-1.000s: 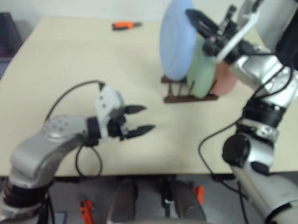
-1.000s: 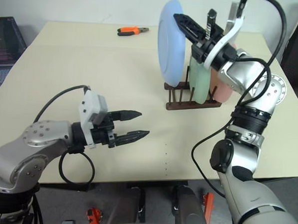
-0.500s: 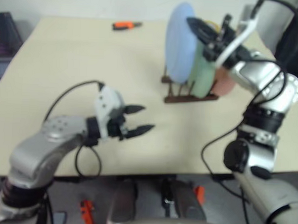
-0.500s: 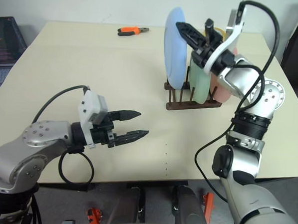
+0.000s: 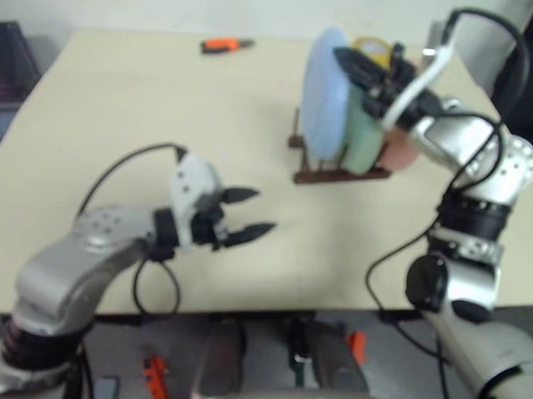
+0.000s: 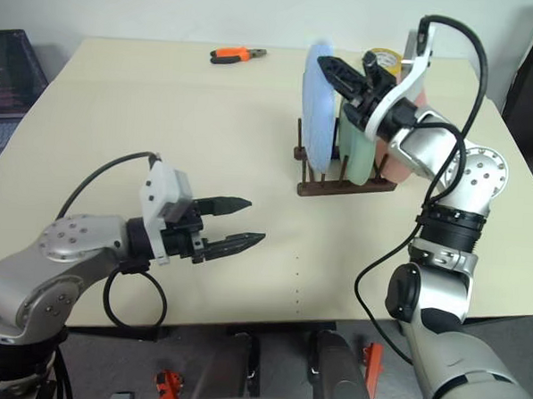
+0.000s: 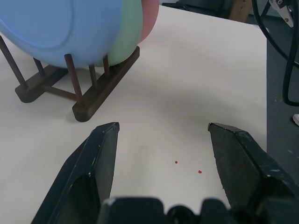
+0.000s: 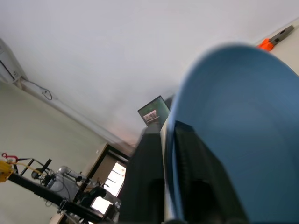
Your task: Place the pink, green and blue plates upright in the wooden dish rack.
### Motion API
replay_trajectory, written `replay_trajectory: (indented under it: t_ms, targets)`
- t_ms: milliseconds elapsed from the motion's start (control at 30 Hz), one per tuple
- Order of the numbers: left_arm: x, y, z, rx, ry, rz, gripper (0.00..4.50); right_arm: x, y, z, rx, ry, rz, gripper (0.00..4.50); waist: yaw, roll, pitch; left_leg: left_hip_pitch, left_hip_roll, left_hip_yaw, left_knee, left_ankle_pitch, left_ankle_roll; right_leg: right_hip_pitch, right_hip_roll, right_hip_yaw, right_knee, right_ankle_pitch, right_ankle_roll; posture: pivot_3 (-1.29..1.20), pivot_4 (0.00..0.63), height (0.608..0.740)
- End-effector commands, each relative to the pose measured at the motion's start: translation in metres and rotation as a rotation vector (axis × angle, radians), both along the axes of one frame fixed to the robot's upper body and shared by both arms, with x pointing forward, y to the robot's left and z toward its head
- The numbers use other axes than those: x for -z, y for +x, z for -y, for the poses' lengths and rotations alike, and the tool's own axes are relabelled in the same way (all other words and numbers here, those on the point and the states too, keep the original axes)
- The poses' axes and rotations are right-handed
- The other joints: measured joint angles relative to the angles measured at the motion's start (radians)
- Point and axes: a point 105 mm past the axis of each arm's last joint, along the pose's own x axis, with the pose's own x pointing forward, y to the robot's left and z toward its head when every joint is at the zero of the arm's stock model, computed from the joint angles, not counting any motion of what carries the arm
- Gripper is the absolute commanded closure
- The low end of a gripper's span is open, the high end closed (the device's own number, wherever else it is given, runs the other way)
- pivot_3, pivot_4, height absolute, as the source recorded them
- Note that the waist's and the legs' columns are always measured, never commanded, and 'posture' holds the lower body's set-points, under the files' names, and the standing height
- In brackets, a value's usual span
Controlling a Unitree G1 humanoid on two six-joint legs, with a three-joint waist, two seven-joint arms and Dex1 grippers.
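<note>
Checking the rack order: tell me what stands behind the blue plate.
Behind the blue plate in the wooden dish rack stands the green plate, then the pink plate. Both are mostly covered, so their seating between the pegs cannot be seen.

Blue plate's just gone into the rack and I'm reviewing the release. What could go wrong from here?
1. The right gripper straddles the blue plate's top rim; pulling away sideways could drag the plate out of the wooden rack.
2. The blue plate stands in a row with the green plate and pink plate; a nudge could tip all three.
3. The rack is light and could slide on the table.
</note>
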Motion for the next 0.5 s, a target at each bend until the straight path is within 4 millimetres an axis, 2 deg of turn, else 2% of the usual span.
replay_trajectory:
  t_ms: [33, 233, 333, 500]
  targets:
    - [-0.007, -0.002, 0.002, 0.018, 0.004, 0.039, 1.15, -0.019, -0.007, 0.003, 0.001, 0.017, 0.087, 2.77, 0.000, 0.000, 0.000, 0.000, 0.000, 0.000, 0.000, 0.000, 0.000, 0.000, 0.000, 0.000, 0.000, 0.000, 0.000, 0.00, 0.150, 0.740]
    - [-0.007, -0.001, 0.003, 0.018, 0.005, 0.041, 1.15, -0.034, -0.008, 0.008, 0.083, -0.058, 0.199, 0.68, 0.001, 0.000, 0.000, 0.000, 0.000, 0.000, 0.000, 0.000, 0.000, 0.000, 0.000, 0.000, 0.000, 0.000, 0.000, 0.00, 0.150, 0.740]
    - [-0.007, -0.001, 0.003, 0.019, 0.005, 0.041, 1.15, -0.045, -0.010, 0.012, 0.128, -0.118, 0.277, 0.68, 0.001, 0.000, 0.000, 0.000, 0.000, 0.000, 0.000, 0.000, 0.000, 0.000, 0.000, 0.000, -0.001, 0.000, 0.000, 0.00, 0.150, 0.740]
    - [-0.007, 0.001, 0.002, 0.019, 0.006, 0.042, 1.15, -0.067, -0.029, 0.009, 0.115, -0.252, 0.461, 0.68, 0.002, 0.000, 0.000, -0.001, 0.000, 0.000, -0.001, 0.000, 0.000, -0.001, 0.000, 0.000, -0.001, 0.000, 0.000, 0.00, 0.150, 0.740]
